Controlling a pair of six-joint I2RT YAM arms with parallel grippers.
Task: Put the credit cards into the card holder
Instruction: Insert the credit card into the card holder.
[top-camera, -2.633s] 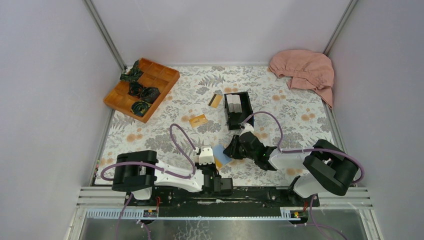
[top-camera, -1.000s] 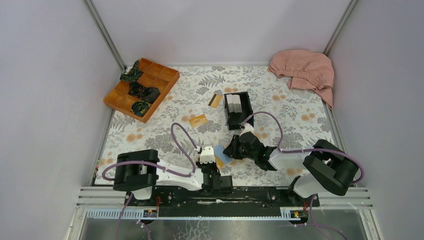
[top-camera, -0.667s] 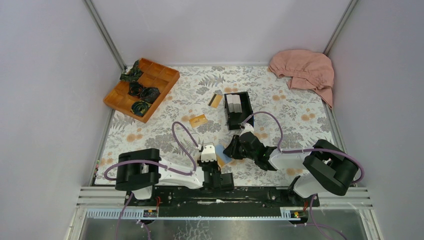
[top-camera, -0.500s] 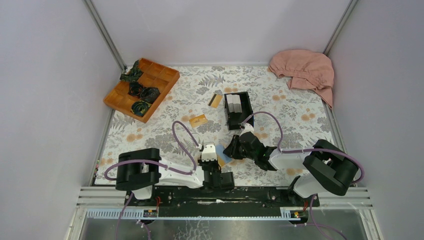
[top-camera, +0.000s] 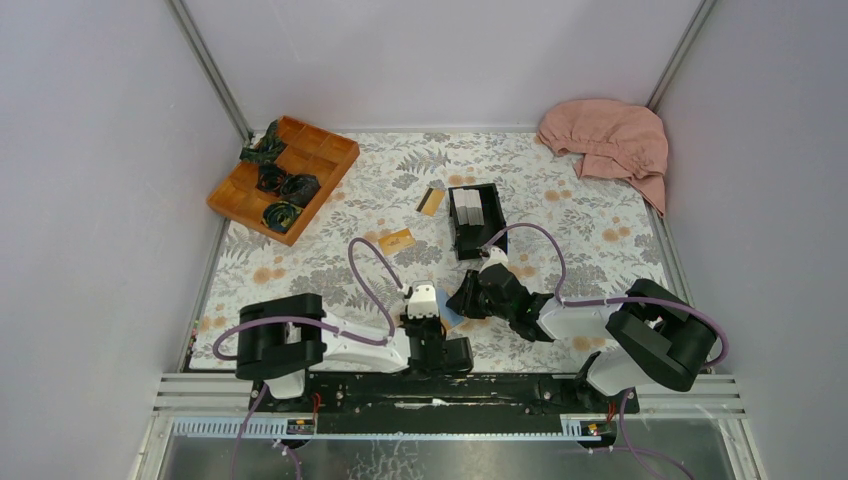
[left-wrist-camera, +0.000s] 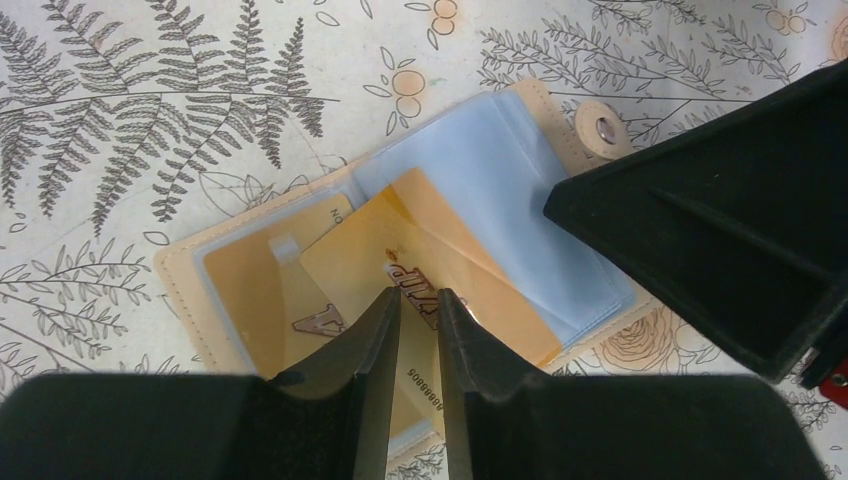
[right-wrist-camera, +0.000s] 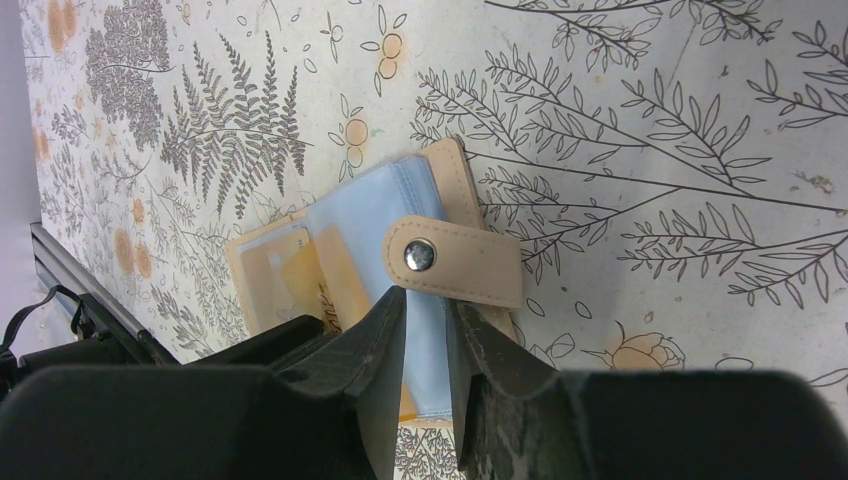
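Note:
The card holder lies open on the floral cloth, tan with pale blue inner sleeves and a snap tab. From above only a sliver of it shows between the two grippers. My left gripper is slightly open around an orange-gold credit card, whose far end lies under a blue sleeve. Another gold card sits in the left panel. My right gripper is shut on the holder's blue sleeve edge just below the tab. Two more credit cards lie loose farther back: a plain orange one and one with a black band.
A black open-topped box stands just behind the right gripper. An orange wooden tray holding dark bundles sits at the back left. A pink cloth lies at the back right. The table's front rail is close in front of both grippers.
My left gripper has crept right and forward with the card, closing on the holder until it covers most of it from above. The right gripper and the loose cards have not moved.

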